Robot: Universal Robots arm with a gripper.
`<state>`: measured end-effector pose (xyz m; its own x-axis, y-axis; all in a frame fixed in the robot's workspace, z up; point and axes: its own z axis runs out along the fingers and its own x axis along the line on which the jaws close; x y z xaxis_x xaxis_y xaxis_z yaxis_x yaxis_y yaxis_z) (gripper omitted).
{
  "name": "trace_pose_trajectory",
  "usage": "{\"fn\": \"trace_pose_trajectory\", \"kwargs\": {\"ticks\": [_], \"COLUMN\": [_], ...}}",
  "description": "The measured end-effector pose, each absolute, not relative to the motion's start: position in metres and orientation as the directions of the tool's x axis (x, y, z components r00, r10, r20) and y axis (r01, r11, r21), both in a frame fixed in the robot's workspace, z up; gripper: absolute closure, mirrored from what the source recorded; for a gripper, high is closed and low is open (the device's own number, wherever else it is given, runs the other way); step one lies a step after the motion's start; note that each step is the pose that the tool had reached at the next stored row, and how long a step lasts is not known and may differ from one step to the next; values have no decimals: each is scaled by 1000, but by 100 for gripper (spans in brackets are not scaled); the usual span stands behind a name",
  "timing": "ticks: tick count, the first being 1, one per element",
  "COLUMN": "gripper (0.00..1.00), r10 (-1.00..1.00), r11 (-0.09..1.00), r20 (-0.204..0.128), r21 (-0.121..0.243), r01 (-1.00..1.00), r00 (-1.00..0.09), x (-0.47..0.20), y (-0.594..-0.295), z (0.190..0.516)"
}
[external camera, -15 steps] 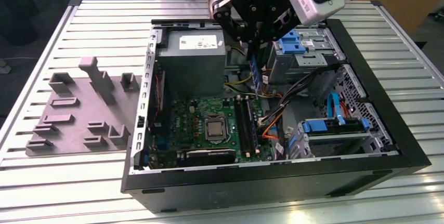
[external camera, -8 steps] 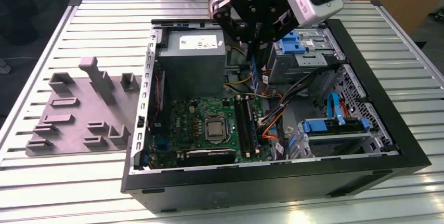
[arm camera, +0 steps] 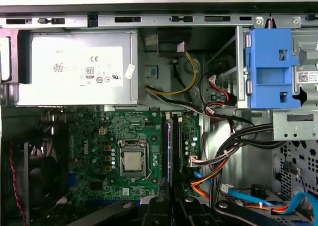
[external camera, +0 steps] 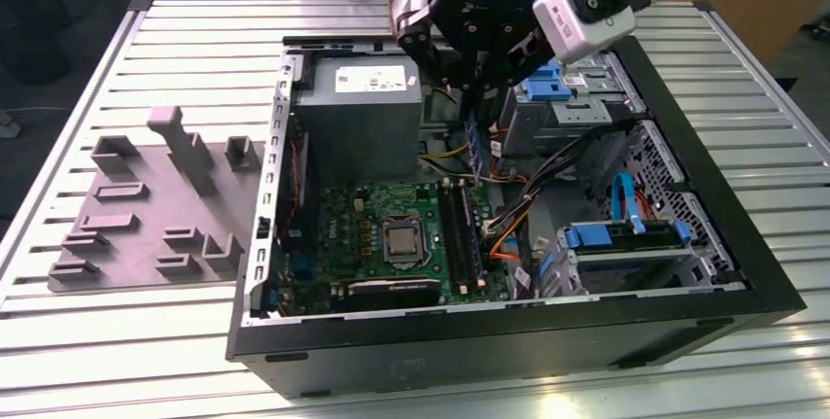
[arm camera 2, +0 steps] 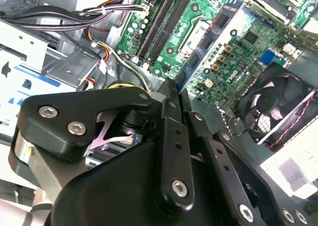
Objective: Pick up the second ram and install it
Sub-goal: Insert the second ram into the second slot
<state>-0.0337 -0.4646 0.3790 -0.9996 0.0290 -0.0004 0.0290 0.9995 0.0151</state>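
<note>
Ram (external camera: 477,142), stiff, light and fragile, is hanging edge-gripped in the closed gripper (external camera: 475,98) above the motherboard (external camera: 376,234) slots (external camera: 457,229).

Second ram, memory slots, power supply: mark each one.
second ram (external camera: 479,147), exterior view, middle of the narrow blue board.
memory slots (arm camera: 164,141), first wrist view, midway along one long black slot.
power supply (arm camera: 77,67), first wrist view, on its pale label.
</note>
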Motion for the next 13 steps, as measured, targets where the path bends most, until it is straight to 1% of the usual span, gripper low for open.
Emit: {"fn": "trace_pose_trajectory", "kwargs": {"ticks": [13], "gripper": [86], "r10": [25], "r11": [1000], "r20": [3], "r21": [15], "r01": [25], "r00": [-1000], "x": [-34], "y": [-465], "z": [373]}}
